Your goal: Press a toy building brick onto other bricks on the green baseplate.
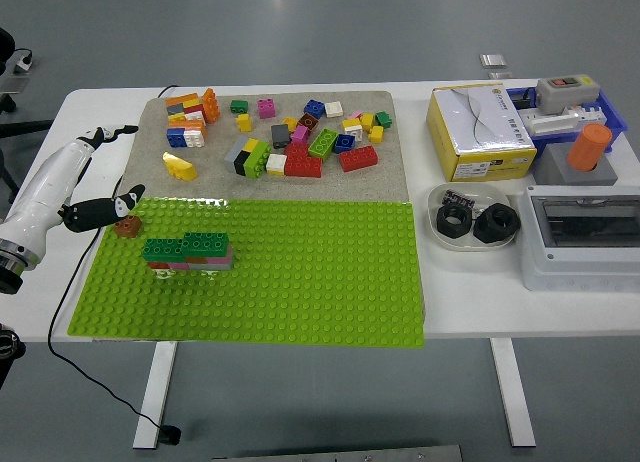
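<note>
The green baseplate (290, 282) lies at the table's front. On its left part stands a low stack of bricks (188, 253): green bricks on top, pink and brown ones beneath. A small brown brick (126, 226) sits at the plate's far-left corner. My left hand (116, 172) hovers at the table's left edge, left of the stack and apart from it. Its fingers are spread and hold nothing, and the black thumb (100, 212) lies right beside the brown brick. My right arm is out of view.
A beige mat (390, 177) behind the plate carries several loose bricks (290, 142), with a yellow one (179, 166) nearest my hand. At the right stand a yellow box (480, 132), a bowl of black nuts (470, 222), a grey box (580, 237) and an orange cylinder (592, 147).
</note>
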